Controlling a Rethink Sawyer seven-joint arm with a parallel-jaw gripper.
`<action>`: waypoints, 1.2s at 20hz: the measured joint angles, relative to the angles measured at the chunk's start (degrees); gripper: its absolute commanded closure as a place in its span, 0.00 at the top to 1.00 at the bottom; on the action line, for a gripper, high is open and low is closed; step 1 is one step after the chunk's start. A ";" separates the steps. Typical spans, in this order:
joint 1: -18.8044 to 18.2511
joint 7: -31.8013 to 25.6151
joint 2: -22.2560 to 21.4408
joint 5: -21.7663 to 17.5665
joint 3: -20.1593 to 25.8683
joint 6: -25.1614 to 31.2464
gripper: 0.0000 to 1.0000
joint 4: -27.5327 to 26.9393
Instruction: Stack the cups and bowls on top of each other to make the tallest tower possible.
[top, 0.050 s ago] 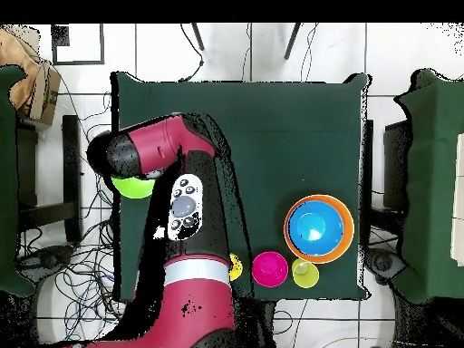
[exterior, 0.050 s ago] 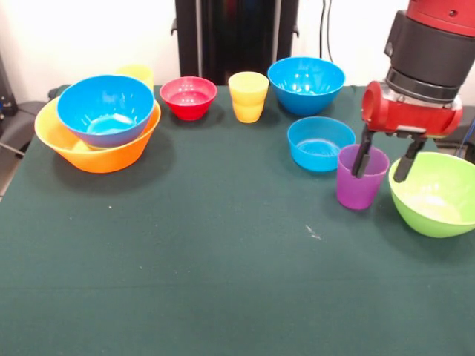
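Gripper point(exterior, 0.050 s ago: 386, 165): spread wide, both fingers in the air, higher than the translucent purple plastic cup point(exterior, 0.050 s ago: 361, 178), beside the lime green plastic bowl point(exterior, 0.050 s ago: 438, 194). Squarer closing on the wall judged advisable.

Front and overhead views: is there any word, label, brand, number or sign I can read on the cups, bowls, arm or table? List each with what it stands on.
None can be read in either view.
The cups, such as the purple cup, and the bowls, such as the orange bowl, are plain.
The green table bears no print.
The arm shows buttons in the overhead view, but any marks on them are too small to read.
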 measured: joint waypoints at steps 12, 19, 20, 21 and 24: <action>2.35 0.00 1.92 0.00 0.00 -0.01 1.00 -3.19; 3.00 0.00 3.23 0.00 -0.09 0.01 1.00 -4.12; 3.06 0.00 3.36 0.01 -0.14 0.01 1.00 -4.18; 3.11 0.00 3.47 0.01 -0.19 0.01 1.00 -4.25; 3.36 0.00 4.09 0.00 -0.51 -0.01 1.00 -4.73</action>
